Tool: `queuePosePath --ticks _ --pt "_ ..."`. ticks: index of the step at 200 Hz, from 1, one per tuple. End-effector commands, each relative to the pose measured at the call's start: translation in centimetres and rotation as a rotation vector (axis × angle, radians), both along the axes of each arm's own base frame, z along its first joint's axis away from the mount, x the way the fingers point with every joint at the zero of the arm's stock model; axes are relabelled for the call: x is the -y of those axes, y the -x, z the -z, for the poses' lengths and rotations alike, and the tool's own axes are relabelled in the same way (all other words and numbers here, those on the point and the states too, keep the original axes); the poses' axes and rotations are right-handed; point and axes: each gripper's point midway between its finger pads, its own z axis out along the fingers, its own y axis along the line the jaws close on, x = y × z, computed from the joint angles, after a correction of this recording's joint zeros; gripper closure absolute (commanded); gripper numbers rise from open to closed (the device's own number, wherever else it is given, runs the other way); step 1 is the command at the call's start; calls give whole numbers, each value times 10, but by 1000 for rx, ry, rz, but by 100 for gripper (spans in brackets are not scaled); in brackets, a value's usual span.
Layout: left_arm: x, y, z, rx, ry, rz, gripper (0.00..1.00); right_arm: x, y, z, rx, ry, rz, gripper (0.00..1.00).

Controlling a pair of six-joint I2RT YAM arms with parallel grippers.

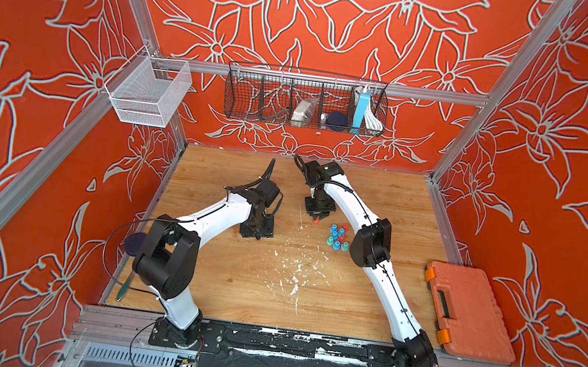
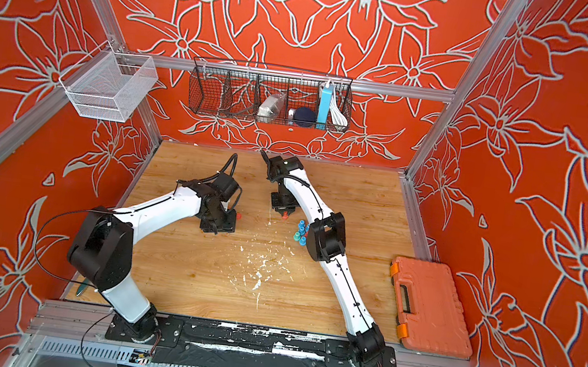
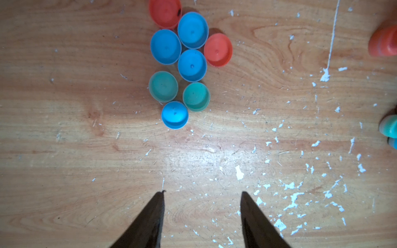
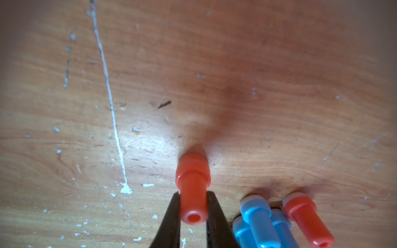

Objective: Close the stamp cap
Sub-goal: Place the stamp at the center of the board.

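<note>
My right gripper [image 4: 192, 193] is shut on the stem of an orange stamp [image 4: 193, 186] that stands upright on the wooden table [image 1: 234, 273]. The stamp's wider lower end is orange down to the wood. In both top views this gripper [image 1: 317, 216] points down at mid-table, left of a cluster of blue, teal and red stamps [image 1: 337, 236]. Loose blue stamps [image 4: 257, 219] and a red stamp [image 4: 305, 214] stand beside the held one, each with a pale ring at its base. My left gripper [image 3: 202, 193] is open over bare wood, short of several orange, blue and teal caps [image 3: 187, 64].
An orange tool case [image 1: 468, 311] lies at the table's right edge. A black wire basket [image 1: 305, 103] hangs on the back rail and a white mesh basket [image 1: 148, 90] on the left rail. White flecks dot the middle of the table. A green pen [image 1: 124, 289] lies at the left edge.
</note>
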Motion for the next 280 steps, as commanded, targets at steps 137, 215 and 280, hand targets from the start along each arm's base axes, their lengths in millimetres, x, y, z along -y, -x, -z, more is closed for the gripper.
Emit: queuePosePath --ticks 137,215,280 --pt "-4 -1 3 -32 -16 -26 43 33 -53 25 68 -44 113 100" --pt "-7 -1 5 -39 -20 -36 43 21 -54 30 69 -78 109 100" --pt "-6 -3 4 -35 -16 -39 43 21 -52 25 64 -79 106 96"
